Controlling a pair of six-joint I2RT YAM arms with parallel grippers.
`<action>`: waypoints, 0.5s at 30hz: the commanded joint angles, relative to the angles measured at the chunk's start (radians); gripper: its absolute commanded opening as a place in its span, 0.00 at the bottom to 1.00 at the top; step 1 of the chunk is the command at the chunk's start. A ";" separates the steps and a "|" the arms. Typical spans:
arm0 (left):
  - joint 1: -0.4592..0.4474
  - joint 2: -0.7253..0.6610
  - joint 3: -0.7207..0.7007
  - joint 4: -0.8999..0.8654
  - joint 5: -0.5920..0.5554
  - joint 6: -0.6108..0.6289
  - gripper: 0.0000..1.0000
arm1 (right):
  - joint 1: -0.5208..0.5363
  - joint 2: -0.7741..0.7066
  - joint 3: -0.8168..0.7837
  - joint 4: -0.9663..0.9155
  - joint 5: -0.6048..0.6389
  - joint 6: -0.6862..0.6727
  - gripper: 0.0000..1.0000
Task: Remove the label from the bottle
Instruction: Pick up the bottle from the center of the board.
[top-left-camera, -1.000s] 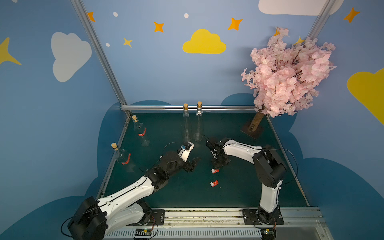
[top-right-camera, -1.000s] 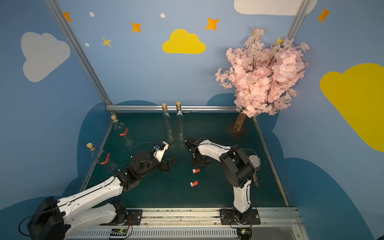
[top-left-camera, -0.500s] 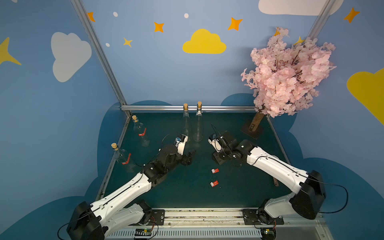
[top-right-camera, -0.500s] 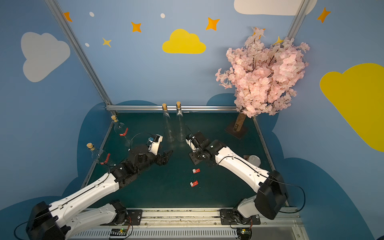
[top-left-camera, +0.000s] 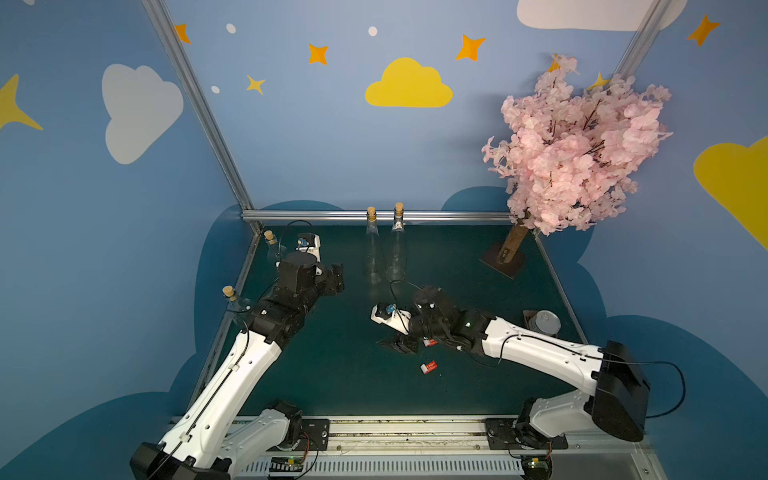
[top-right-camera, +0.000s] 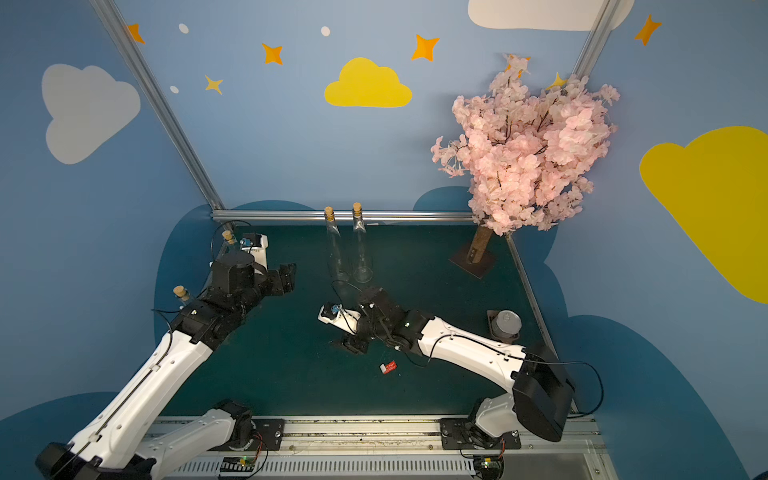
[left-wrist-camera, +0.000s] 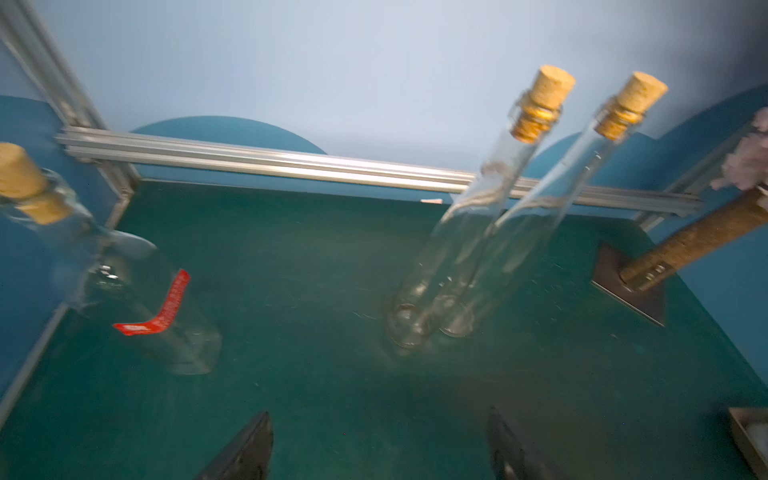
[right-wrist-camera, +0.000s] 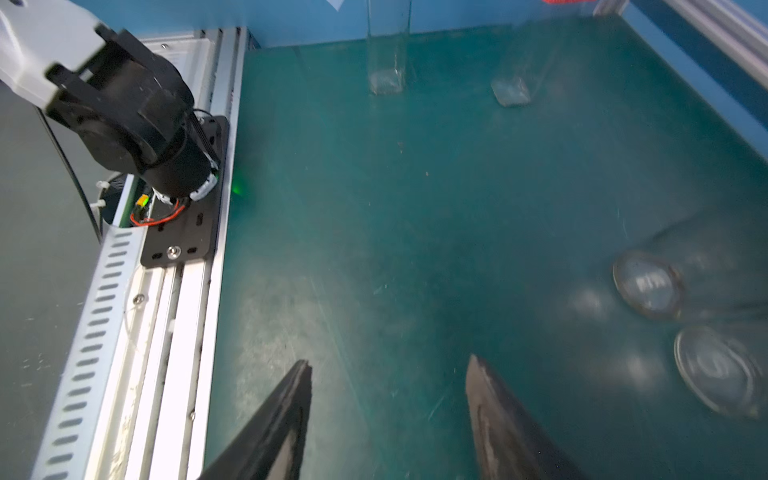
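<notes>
Counter carries a labelled bottle upright, well to the left arm's side of the bare bottle pair. Both the left tool and right tool gape empty. Advise steadying the glass, then pinching an edge of the red label.

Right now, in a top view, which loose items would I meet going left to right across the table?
near corked bottle at the left rail → far corked bottle → first tall bottle → second tall bottle → loose red label → tree stand → grey can
</notes>
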 joint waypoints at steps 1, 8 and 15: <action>0.046 0.053 0.083 -0.086 -0.107 0.001 0.65 | 0.006 0.060 0.092 0.026 -0.107 -0.059 0.63; 0.198 0.199 0.231 -0.143 -0.096 -0.007 0.64 | 0.009 0.140 0.188 -0.002 -0.176 -0.066 0.65; 0.303 0.337 0.368 -0.199 -0.119 -0.030 0.66 | 0.009 0.153 0.180 0.007 -0.191 -0.056 0.66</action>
